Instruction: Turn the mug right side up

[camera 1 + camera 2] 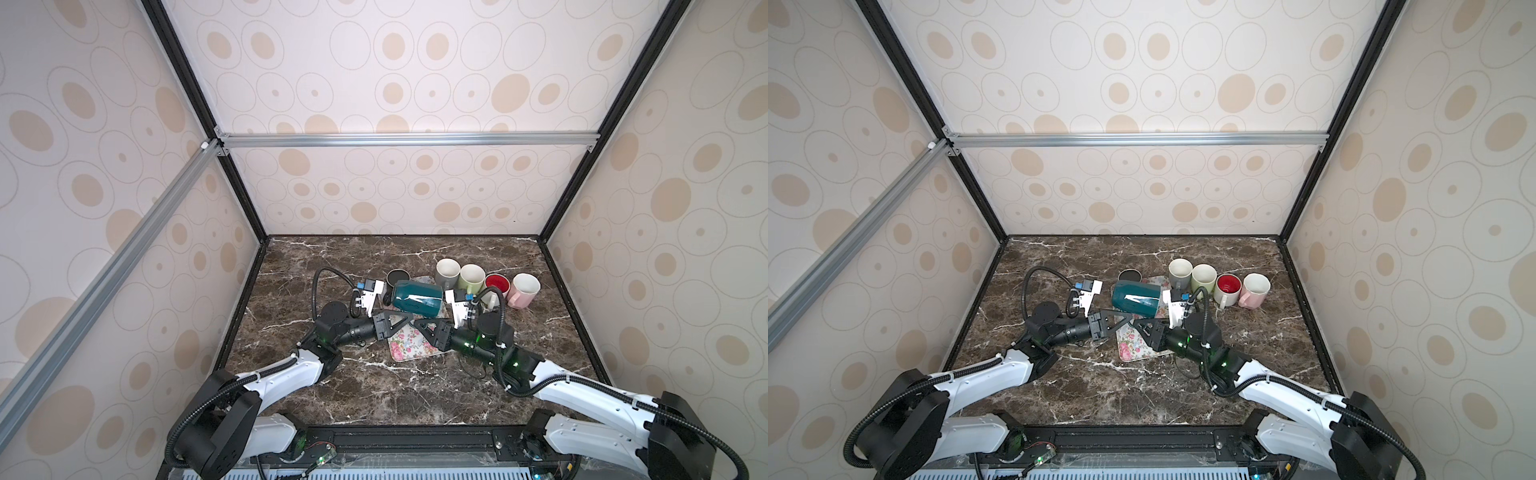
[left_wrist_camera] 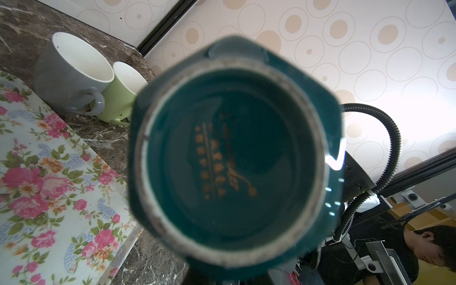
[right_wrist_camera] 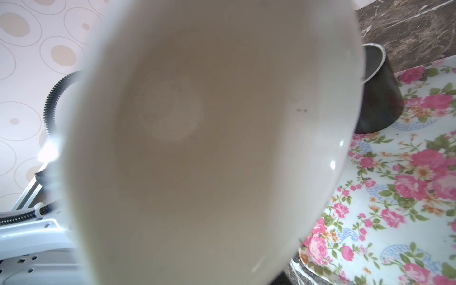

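Observation:
The teal mug (image 1: 417,296) (image 1: 1136,301) lies on its side, lifted above the floral tray (image 1: 411,349). My left gripper (image 1: 405,318) reaches in from the left under the mug's base end and is shut on it. In the left wrist view the mug's base (image 2: 234,160) with gold print fills the frame and hides the jaws. My right gripper (image 1: 419,323) comes in from the right at the mug's mouth end. The right wrist view looks straight into the white inside of the mug (image 3: 197,135). Its jaws are hidden, so I cannot see how far they have closed.
From the tray's far right corner off to the right stands a row of upright mugs: grey (image 1: 447,272), green (image 1: 471,277), white with a red inside (image 1: 497,284) and pink (image 1: 524,289). A black cup (image 1: 397,276) stands at the tray's far edge. Patterned walls enclose the marble table (image 1: 374,395).

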`<state>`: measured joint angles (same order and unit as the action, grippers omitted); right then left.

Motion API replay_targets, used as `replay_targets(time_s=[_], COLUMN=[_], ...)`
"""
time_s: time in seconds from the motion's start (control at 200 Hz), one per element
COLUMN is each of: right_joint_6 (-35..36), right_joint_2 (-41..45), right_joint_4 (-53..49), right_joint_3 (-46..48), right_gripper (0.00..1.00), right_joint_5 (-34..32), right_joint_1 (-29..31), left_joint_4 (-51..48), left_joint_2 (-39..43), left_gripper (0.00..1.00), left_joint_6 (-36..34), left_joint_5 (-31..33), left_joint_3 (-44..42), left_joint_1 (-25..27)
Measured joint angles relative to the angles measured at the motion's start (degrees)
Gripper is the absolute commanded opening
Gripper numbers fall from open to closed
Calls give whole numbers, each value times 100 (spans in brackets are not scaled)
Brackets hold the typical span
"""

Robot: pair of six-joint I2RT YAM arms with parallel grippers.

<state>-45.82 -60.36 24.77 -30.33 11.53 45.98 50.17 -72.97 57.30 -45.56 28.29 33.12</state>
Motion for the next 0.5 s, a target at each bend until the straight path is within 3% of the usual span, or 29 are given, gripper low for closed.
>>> replay_targets(time_s=[0.5], right_joint_6=[212], right_joint_2=[59], right_joint_4=[46], right_joint_3=[13], right_gripper=[18], right_joint_5=[-74], right_joint_1=[-2], left_joint_4=[-11], left_joint_2=[0], left_gripper=[0], left_joint_6=[-42], left_joint_5=[-66], left_joint_3=[0], left_joint_1=[-24])
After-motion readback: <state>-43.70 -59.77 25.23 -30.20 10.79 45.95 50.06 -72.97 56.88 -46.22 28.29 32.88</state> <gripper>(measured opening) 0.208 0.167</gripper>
